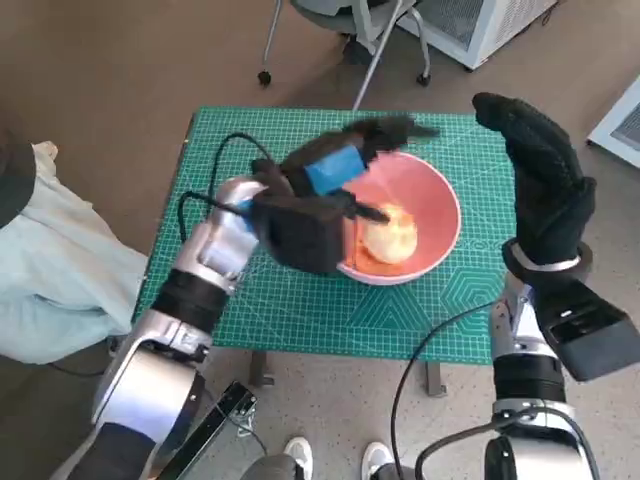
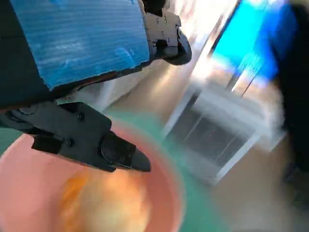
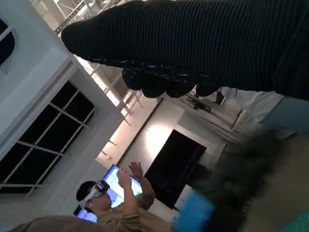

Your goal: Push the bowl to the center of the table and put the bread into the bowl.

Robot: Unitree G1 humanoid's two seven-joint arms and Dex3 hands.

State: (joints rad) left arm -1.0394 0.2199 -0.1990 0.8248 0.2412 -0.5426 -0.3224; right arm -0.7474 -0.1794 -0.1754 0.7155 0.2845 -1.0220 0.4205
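Head view | bread (image 1: 390, 238) inside pink bowl (image 1: 440, 205) | left hand (image 1: 335, 170) spread, empty | right hand (image 1: 540, 180) raised, empty

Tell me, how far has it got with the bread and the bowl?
Nearly finished, it seems. The pink bowl sits roughly mid-table on the green mat, and the bread lies inside it. The left hand hovers over the bowl, fingers apart and holding nothing. The right hand is raised beside the bowl, also empty. What is left is probably just drawing the left hand away.
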